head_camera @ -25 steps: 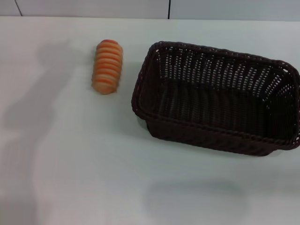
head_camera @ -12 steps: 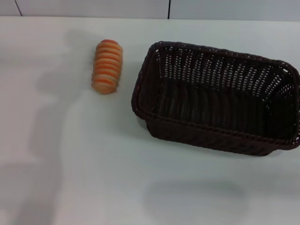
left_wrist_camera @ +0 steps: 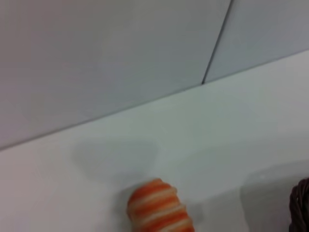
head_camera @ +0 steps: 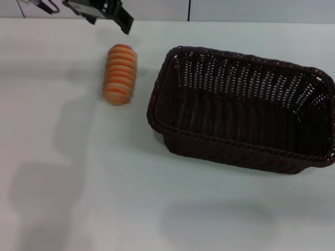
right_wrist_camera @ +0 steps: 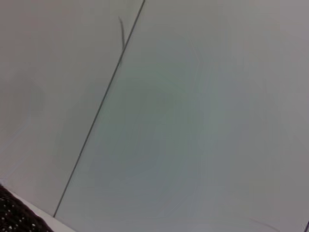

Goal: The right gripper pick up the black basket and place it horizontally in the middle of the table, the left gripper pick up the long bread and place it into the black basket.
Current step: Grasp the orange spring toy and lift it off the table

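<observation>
Newly arrived above the untouched long bread [head_camera: 120, 73], the left hand [head_camera: 107, 11], fingers' spread unclear, leaves loading the already-set black basket [head_camera: 242, 107] undone; right hand unseen.

From the head view I see only the left gripper [head_camera: 104, 13], entering at the top edge of the frame, left of centre. One black finger [head_camera: 123, 20] points down and toward the robot's right (the rest of the claw is cut off, so I cannot confirm its opening). It holds nothing. The right arm does not show in any view.
</observation>
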You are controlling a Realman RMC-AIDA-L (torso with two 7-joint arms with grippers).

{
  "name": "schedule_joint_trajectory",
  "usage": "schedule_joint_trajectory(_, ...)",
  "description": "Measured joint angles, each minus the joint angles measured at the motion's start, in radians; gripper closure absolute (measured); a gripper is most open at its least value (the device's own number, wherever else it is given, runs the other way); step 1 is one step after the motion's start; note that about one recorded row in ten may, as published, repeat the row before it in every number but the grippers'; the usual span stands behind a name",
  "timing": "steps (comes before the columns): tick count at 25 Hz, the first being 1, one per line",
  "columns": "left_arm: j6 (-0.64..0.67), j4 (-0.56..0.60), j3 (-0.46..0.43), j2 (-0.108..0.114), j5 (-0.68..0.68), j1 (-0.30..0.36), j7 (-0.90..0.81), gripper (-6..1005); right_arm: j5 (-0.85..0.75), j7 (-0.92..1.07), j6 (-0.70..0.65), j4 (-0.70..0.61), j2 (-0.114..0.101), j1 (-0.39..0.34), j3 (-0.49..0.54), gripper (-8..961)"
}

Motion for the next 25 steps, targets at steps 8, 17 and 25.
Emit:
schedule_joint_trajectory(8, -0.113, -0.193, -0.003, -0.002, 0.0, -0.047, 0.0, 190, -0.011, 0.002, 0.0, 0.031, -0.001, -0.011, -0.041, 380)
schedule_joint_trajectory(17, -0.231, -0.303, -0.013, -0.003, 0.001, -0.037, 0.0, 195, -0.011, 0.002, -0.001, 0.078, -0.002, -0.031, -0.083, 380)
schedule_joint_trajectory(25, -0.284, -0.372, -0.003, -0.005, 0.0, 0.012, 0.001, 198, -0.018, 0.036, -0.015, 0.221, 0.001, -0.114, -0.137, 380)
